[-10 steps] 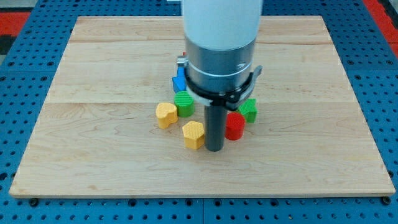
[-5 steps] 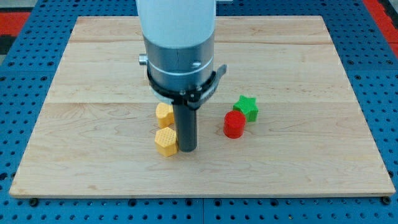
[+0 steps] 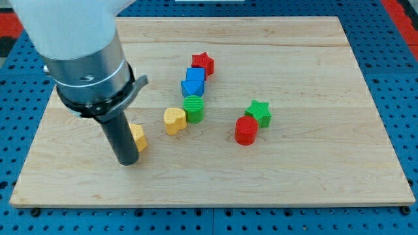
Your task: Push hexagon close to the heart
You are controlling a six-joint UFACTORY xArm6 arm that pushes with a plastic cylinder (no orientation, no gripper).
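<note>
Eight small blocks sit on the wooden table [image 3: 313,176], and the one that matters is at the view's left: the yellow hexagon [image 3: 138,136], partly hidden behind the rod. My tip [image 3: 127,163] rests on the table touching or just beside the hexagon, on its 8 o'clock side. The end effector is a plain rod with nothing to open or close, and it holds nothing; it can only shove.

I judge the hexagon light, rigid and ribbed plastic, likely to slide easily on smooth wood and to spin away if struck off-centre. There is no gripping it; the place to press is the middle of its flat face at 9 o'clock, so it travels straight.

At 3 o'clock from the hexagon, near but apart, lies the yellow heart [image 3: 174,120], touching the green cylinder [image 3: 194,108]. Further toward 1 o'clock are the blue block [image 3: 192,83] and red star [image 3: 203,63]. At the view's right sit the red cylinder [image 3: 246,130] and green star [image 3: 260,112], touching each other.
</note>
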